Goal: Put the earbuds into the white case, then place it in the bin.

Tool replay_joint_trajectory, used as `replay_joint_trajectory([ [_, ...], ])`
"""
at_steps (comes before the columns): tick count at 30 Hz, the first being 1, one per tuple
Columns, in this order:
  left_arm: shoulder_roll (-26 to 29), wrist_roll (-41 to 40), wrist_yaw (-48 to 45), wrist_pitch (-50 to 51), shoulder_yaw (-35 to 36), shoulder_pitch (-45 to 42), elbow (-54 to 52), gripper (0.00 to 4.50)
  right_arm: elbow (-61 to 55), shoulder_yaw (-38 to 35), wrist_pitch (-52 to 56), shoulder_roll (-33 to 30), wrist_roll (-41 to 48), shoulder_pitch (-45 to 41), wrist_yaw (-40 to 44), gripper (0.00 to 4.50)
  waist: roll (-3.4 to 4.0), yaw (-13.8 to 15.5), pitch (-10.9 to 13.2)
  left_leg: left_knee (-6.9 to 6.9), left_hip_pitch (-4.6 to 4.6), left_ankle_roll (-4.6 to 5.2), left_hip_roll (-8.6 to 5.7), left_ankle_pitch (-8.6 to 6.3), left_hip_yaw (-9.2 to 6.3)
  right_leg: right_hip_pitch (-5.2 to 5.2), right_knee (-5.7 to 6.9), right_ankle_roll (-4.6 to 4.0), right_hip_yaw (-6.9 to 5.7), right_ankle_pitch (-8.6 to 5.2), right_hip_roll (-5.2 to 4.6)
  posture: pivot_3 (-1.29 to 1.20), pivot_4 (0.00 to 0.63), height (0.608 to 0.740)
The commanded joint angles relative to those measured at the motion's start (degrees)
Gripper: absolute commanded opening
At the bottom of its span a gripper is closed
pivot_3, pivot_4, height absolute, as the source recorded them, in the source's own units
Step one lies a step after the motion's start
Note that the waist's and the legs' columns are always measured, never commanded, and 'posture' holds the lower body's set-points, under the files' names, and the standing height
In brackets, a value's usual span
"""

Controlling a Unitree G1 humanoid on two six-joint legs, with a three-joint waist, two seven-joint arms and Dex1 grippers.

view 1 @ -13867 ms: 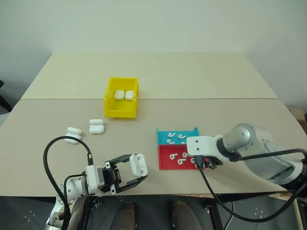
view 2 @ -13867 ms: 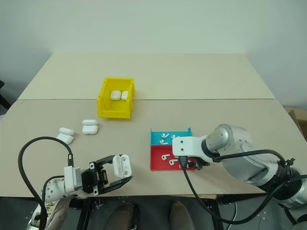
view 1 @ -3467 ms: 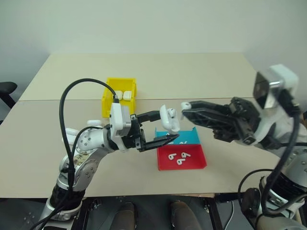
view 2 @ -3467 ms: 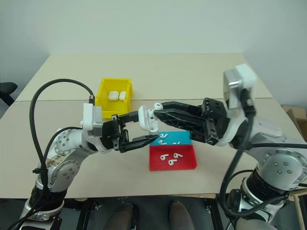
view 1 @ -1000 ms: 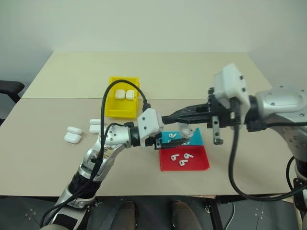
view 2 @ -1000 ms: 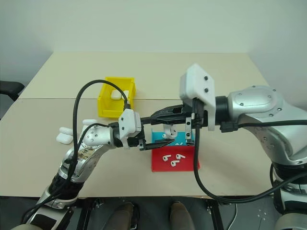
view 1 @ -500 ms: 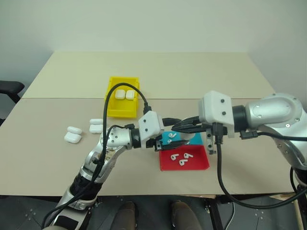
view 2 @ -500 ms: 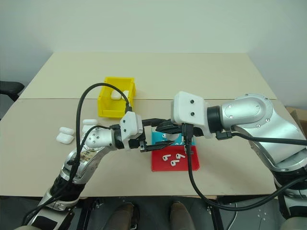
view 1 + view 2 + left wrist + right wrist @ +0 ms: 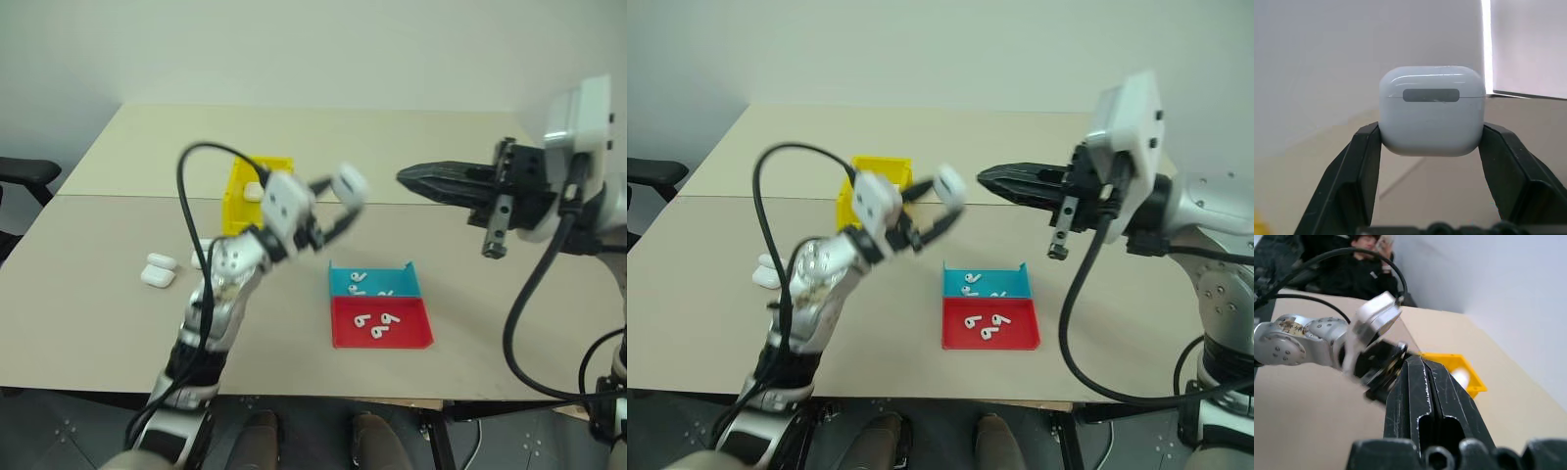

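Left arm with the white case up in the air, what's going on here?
The left gripper holds a white case, lid closed, above the table, between the yellow bin and the blue tray. The right gripper is shut and empty, off to the right at about the same height. Loose earbuds lie in the red tray and the blue tray. The case isn't in the bin yet.

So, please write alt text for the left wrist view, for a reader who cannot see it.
The left gripper holds a closed white case between its two black fingers, with the lid up and a grey hinge strip facing the camera. Behind it are a pale wall and part of the beige table.
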Motion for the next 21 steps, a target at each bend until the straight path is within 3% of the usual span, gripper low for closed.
replay_joint_trajectory([
  [1,-1.97,4.44,16.07,5.17,7.53,-6.25,5.55,2.73,-1.87,-3.01,0.44,-0.09,0.88,4.28,-2.41,0.03,0.0,-0.07,-0.01,0.03,0.01,0.01,0.0,-0.01,-0.01,0.02,-0.01,0.01,0.0,0.0,0.0,0.0,0.15,0.74],
  [12,-1.34,13.05,25.03,3.33,5.52,-12.16,26.32,2.73,-1.33,3.55,-0.15,-0.86,-4.75,7.58,-4.12,0.03,0.01,-0.75,-0.01,-0.02,-0.04,0.04,-0.05,-0.03,-0.01,-0.09,-0.01,0.02,0.04,0.01,0.02,0.0,0.15,0.74],
  [17,-1.56,13.09,26.49,3.37,6.29,-12.44,28.71,4.39,-2.42,2.99,0.69,-1.33,-4.59,9.08,-4.72,0.0,0.01,-0.57,-0.01,-0.03,-0.16,0.05,-0.05,-0.04,-0.01,-0.15,-0.08,0.03,0.01,0.01,-0.01,0.0,0.15,0.74],
  [21,-1.27,10.76,23.29,4.27,6.8,-10.98,23.37,4.45,-2.68,2.9,0.61,-1.93,-4.47,9.96,-4.64,0.0,0.01,-0.54,-0.01,-0.02,-0.18,0.04,-0.05,-0.04,-0.01,-0.16,-0.05,0.03,0.01,0.01,-0.02,0.0,0.15,0.74],
])
